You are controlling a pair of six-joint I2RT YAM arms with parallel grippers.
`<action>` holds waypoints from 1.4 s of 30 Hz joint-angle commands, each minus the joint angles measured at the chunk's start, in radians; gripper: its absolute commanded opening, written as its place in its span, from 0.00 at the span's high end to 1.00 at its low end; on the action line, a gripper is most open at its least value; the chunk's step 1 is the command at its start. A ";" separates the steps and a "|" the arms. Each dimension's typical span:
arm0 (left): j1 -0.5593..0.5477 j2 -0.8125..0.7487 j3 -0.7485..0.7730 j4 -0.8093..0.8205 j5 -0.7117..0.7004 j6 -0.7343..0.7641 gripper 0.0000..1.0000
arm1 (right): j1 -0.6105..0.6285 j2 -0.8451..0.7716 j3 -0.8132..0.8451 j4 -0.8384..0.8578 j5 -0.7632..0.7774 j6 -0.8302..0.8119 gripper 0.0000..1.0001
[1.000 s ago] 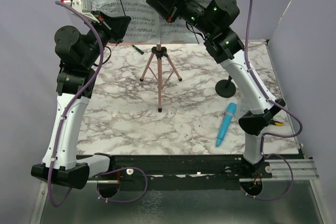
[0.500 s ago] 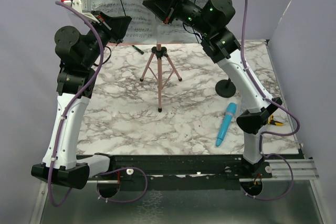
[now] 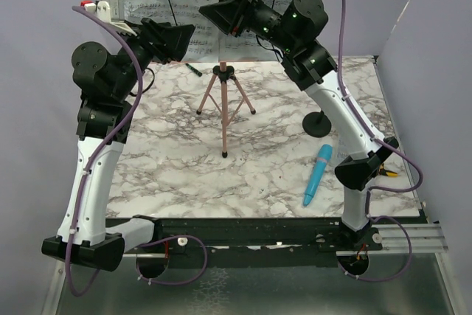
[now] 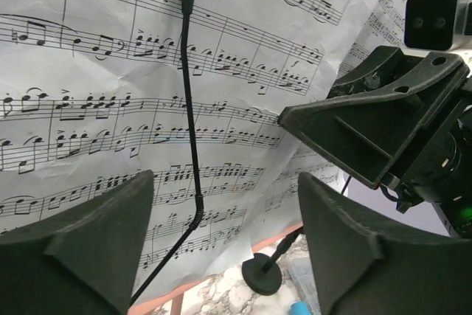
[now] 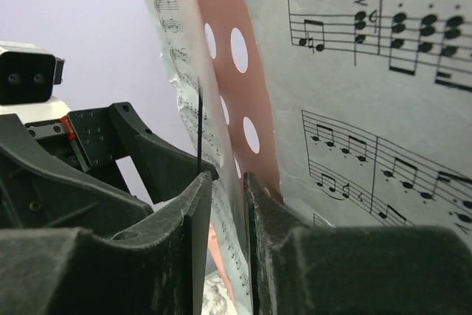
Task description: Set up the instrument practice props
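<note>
Marble tabletop (image 3: 184, 167) bore the pink music stand (image 3: 224, 108) at the back; its sheet-music pages (image 4: 96, 108) looked flimsy, best pinched at an edge. Left gripper (image 4: 225, 182) gaped empty; right gripper (image 5: 227, 176) stood barely parted around a page edge.

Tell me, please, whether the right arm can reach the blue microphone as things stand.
Probably yes: the blue microphone lies uncovered on the table near that arm's base, though the right gripper is up at the music stand.

You have a pink music stand (image 5: 236, 94) dotted with round holes, white sheet-music pages (image 4: 110, 108) with black notes, a bright blue microphone (image 3: 318, 175), a black mic stand (image 3: 318, 124) and a grey-veined white marble table (image 3: 184, 160).
</note>
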 commanded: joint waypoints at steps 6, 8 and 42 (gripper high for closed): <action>0.003 -0.053 -0.022 0.029 -0.014 0.009 0.06 | 0.008 -0.084 -0.061 0.055 0.007 -0.006 0.58; 0.003 -0.061 -0.028 0.034 -0.013 0.010 0.02 | 0.007 -0.094 -0.072 0.055 0.009 -0.008 0.52; 0.001 -0.504 -0.594 -0.015 -0.086 0.063 0.01 | 0.007 -0.746 -0.944 -0.026 0.132 -0.163 0.10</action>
